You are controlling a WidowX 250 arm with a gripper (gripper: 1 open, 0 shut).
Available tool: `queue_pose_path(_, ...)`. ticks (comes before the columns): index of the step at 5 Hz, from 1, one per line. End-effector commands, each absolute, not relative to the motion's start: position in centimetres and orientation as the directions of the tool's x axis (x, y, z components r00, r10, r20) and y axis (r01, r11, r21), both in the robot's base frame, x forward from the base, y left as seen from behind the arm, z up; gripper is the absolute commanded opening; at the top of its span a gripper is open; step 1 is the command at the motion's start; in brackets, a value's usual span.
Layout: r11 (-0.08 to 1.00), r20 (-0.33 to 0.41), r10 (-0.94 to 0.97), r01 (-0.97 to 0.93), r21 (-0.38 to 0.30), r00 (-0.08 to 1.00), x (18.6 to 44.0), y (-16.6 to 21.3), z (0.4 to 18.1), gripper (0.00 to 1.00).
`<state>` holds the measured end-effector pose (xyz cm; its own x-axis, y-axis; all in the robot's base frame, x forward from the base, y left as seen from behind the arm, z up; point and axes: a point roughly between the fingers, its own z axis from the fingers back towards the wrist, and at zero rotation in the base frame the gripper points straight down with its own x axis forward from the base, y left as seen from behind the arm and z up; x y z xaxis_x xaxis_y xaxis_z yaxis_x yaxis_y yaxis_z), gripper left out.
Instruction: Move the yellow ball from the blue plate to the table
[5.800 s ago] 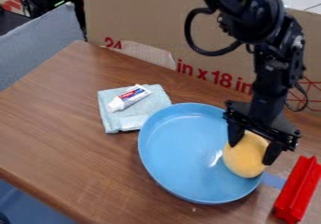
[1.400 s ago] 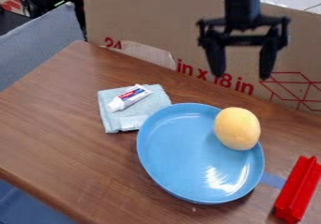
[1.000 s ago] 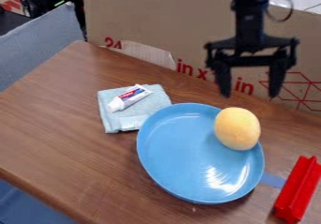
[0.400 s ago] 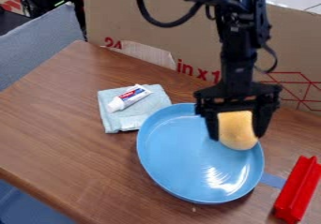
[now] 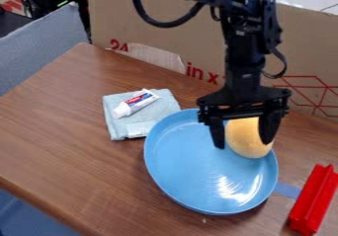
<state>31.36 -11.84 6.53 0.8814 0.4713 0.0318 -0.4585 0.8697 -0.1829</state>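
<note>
The yellow ball (image 5: 246, 136) rests on the right half of the blue plate (image 5: 179, 166), which lies on the brown wood table (image 5: 59, 112). My gripper (image 5: 243, 130) points down over the plate with its jaws open, one black finger on each side of the ball. The left finger (image 5: 215, 131) and the right finger (image 5: 274, 125) straddle it; whether they touch the ball cannot be told. The arm rises from the gripper toward the top of the picture.
A folded pale cloth (image 5: 132, 117) with a toothpaste tube (image 5: 142, 103) on it lies left of the plate. A red block (image 5: 314, 200) sits at the right edge. A cardboard box (image 5: 158, 23) with red print stands behind.
The open gripper has come down from above the box to the plate and turned, so its fingers now stand on either side of the ball. The ball is now further back on the plate, which has not moved.
</note>
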Motion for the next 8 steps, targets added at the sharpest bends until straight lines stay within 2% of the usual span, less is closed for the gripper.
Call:
queue_pose_path(1,0.857,0.075,0.493,-0.470,-0.210,0.867,32.9,-12.9,6.7,1.00)
queue_pose_path(2,0.853,0.105,0.510,-0.486,-0.192,0.854,32.0,-13.3,6.5,1.00)
queue_pose_path(3,0.849,0.113,0.517,-0.490,-0.200,0.849,34.2,-13.8,5.8,1.00)
queue_pose_path(4,0.823,0.123,0.554,-0.519,-0.230,0.824,34.4,-13.6,4.7,1.00)
queue_pose_path(5,0.823,0.107,0.549,-0.514,-0.242,0.829,34.7,-14.4,5.0,1.00)
queue_pose_path(6,0.816,0.120,0.566,-0.533,-0.226,0.816,34.3,-14.0,6.3,1.00)
queue_pose_path(7,0.819,0.127,0.562,-0.528,-0.225,0.817,35.4,-14.8,6.3,0.00)
queue_pose_path(8,0.810,0.100,0.571,-0.540,-0.229,0.815,35.5,-14.8,4.9,0.00)
